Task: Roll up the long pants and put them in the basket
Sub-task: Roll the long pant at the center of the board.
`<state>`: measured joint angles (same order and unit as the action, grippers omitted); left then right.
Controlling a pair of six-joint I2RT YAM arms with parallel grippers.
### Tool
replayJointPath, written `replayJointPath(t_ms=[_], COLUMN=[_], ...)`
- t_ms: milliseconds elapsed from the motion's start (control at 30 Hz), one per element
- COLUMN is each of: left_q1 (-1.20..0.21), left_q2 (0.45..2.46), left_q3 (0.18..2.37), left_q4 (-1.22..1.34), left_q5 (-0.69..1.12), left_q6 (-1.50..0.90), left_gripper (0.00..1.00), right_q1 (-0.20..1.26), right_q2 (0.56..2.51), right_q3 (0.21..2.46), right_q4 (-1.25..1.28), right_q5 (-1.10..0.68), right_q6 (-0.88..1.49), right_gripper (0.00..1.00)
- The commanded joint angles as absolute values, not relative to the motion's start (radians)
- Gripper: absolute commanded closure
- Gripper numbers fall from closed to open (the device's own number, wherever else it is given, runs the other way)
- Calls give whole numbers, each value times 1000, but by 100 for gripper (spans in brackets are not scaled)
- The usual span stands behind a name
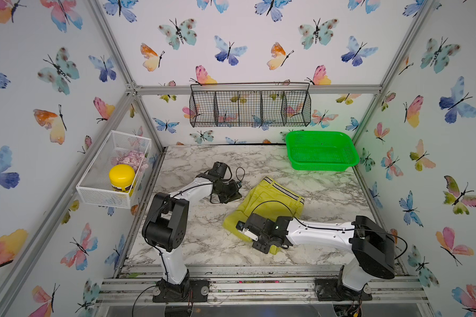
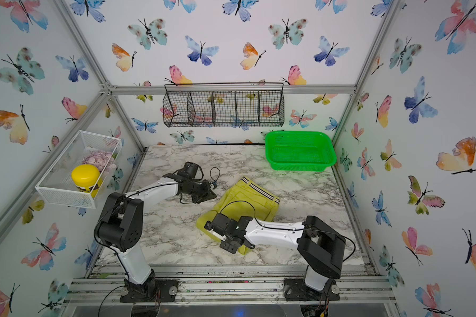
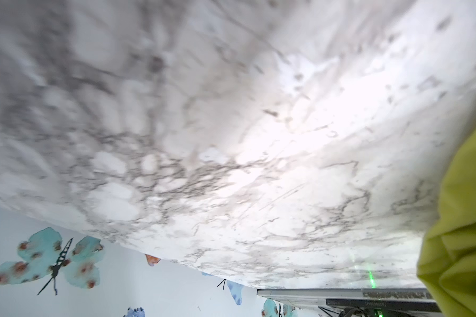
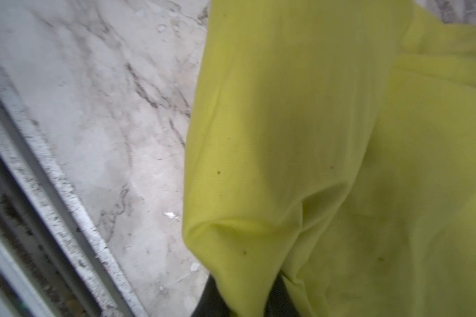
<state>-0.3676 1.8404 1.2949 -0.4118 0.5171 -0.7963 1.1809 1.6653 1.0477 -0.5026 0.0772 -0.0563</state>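
R tool (image 1: 240, 226) clamped on near fold of long pants (image 1: 272, 197), lying right of table (image 1: 204, 247) centre, waistband twd far edge; R arm hides part. L tool (image 1: 232, 195) closed on nothing, just left of them. Green basket (image 1: 323, 166) at far-right corner.

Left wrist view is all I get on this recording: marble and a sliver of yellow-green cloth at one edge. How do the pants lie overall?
Observer: The long pants lie folded in a flat bundle on the marble table, with the striped waistband at the far end, toward the green basket.
Operator: Is either arm on them?
Observer: The right gripper is at their near end. Its wrist view shows cloth gathered down into closed jaws.
Operator: And the left one?
Observer: The left gripper is shut, low beside the pants' left edge, with nothing seen in it.
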Motion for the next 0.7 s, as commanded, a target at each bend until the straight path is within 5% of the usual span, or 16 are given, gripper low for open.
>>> replayJointPath(t_ms=[0,300,667], left_q1=[-374,-479,-545], left_q2=[1909,1990,2062], left_q3=[1367,1434,1248], left_q4=[-420,-374,-343], left_q5=[547,619,640], left_q6=[-840,-853,-806], left_gripper=[86,90,96], right_q1=[1170,998,693], right_q2=[1650,1587,1626], right_q3=[1040,924,844], right_q4=[-524,-449,-410], right_q5=[-176,-376,-585], right_q6=[-47,36,74], right_gripper=[96,96,96])
